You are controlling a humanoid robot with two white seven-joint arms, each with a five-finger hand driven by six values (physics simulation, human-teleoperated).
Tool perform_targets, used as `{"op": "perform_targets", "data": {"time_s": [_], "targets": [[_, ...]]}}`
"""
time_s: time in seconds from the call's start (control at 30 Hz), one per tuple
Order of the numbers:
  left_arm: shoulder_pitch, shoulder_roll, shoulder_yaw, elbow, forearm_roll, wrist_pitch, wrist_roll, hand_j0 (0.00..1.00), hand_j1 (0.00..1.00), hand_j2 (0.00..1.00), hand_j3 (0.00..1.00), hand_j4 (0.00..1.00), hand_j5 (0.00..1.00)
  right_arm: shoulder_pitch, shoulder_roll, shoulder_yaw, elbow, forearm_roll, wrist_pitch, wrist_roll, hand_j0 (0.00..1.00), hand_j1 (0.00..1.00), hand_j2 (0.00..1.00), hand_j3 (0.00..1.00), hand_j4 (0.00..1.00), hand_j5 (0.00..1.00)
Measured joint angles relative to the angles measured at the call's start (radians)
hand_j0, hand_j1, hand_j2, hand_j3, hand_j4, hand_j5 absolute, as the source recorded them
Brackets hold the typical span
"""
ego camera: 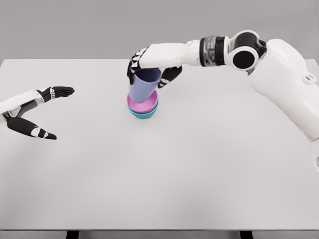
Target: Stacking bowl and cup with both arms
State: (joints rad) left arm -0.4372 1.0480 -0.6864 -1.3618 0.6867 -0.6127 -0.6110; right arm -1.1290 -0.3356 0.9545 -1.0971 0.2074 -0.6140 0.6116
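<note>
A lavender cup (pixel 144 85) is held just above a pink bowl (pixel 141 105), which is nested in a teal bowl (pixel 144 114) near the middle of the white table (pixel 199 164). My right hand (pixel 152 69) reaches in from the right and wraps the cup's rim, with fingers on both sides of it. The cup leans slightly. My left hand (pixel 47 112) hovers at the table's left edge, well away from the stack, fingers and thumb spread with nothing between them.
The right forearm and elbow (pixel 239 52) stretch across the table's far right side. The table's front edge (pixel 159 230) runs along the bottom of the view.
</note>
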Motion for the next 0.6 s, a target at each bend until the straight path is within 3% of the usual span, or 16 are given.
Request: {"op": "perform_targets", "data": {"time_s": [0.6], "targets": [[-0.001, -0.003, 0.000, -0.002, 0.000, 0.000, 0.000, 1.00, 1.00, 1.00, 1.00, 1.00, 1.00, 0.002, 0.055, 0.026, 0.105, 0.055, 0.000, 0.000, 0.61, 0.61, 0.61, 0.61, 0.61, 0.61]]}}
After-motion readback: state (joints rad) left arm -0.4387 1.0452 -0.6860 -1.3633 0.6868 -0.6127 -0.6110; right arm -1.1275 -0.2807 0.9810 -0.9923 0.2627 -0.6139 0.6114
